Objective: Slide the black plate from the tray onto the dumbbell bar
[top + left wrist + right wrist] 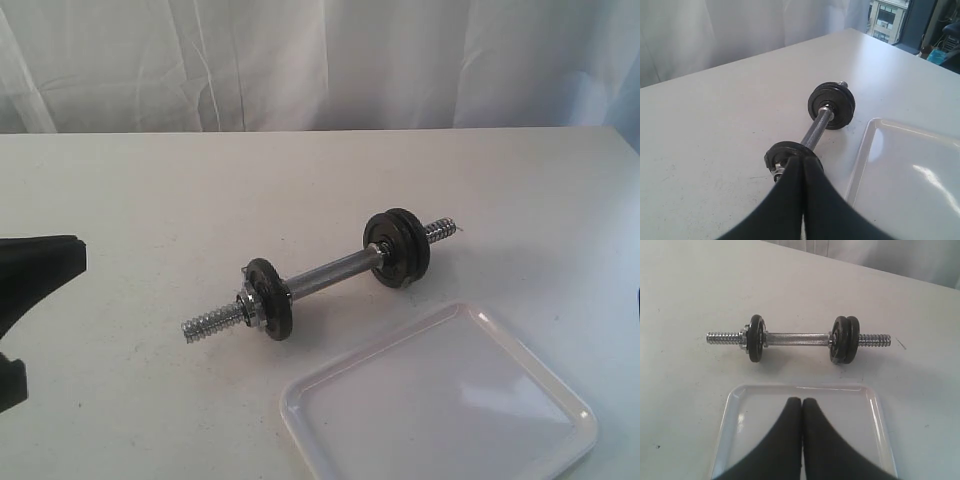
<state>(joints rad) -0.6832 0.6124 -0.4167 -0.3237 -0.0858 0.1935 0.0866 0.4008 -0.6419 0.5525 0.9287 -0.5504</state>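
The dumbbell bar (330,272) lies on the white table behind the tray (440,400). A pair of black plates (397,247) sits side by side on its right end, and a single black plate (268,298) sits near its left end against a silver collar. The tray's visible surface is bare. My left gripper (803,159) is shut with nothing in it, its tips lined up over the single plate (785,150). My right gripper (802,401) is shut and empty above the tray (755,420), facing the bar (797,339).
A white curtain hangs behind the table's far edge. A dark part of the left arm (40,270) shows at the exterior view's left edge. Bare table surrounds the bar on the left and behind.
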